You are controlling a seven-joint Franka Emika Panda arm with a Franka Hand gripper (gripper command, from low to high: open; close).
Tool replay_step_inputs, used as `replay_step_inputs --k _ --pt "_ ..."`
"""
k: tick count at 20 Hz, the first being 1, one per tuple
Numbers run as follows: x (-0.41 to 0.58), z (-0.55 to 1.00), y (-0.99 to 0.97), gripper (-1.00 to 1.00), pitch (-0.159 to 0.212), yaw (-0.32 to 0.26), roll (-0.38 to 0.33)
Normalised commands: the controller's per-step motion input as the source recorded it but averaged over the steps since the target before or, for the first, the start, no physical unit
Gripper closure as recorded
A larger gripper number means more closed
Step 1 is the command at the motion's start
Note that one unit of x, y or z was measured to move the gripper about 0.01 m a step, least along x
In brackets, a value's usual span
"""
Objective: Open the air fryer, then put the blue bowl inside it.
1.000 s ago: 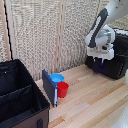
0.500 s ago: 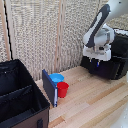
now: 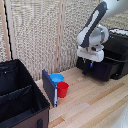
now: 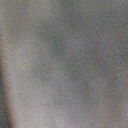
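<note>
The air fryer is a big black box at the exterior view's right, against the back wall. My gripper hangs from the white arm right at its drawer front. The dark fingertips merge with the black drawer, so their spacing does not show. The air fryer handle is between my gripper's fingers. The blue bowl sits on the wooden table well to the left of the gripper, just behind a red cup. The wrist view is a grey blur with nothing recognisable.
A black fabric bin fills the exterior view's lower left. A dark blue flat panel stands upright between the bin and the cup. Pale slatted walls close the back. Wooden tabletop lies between the cup and the fryer.
The arm and gripper have shifted a little toward the exterior view's left, staying at the fryer's front. Bowl, cup and bin have not moved.
</note>
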Motion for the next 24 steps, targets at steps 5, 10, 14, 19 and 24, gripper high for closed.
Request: replay_step_inputs --k 5,10,14,19,24 --pt "0.005 -0.2 0.01 1.0 0.054 -0.008 -0.023" --pt "0.0 -0.06 0.02 1.0 0.019 -0.054 -0.007" --pt "0.0 0.0 0.05 -1.0 0.001 -0.045 0.0" --pt "0.006 0.07 0.01 -1.0 0.009 -0.016 0.034" --pt "0.035 0.12 0.0 -1.0 0.059 0.0 0.07"
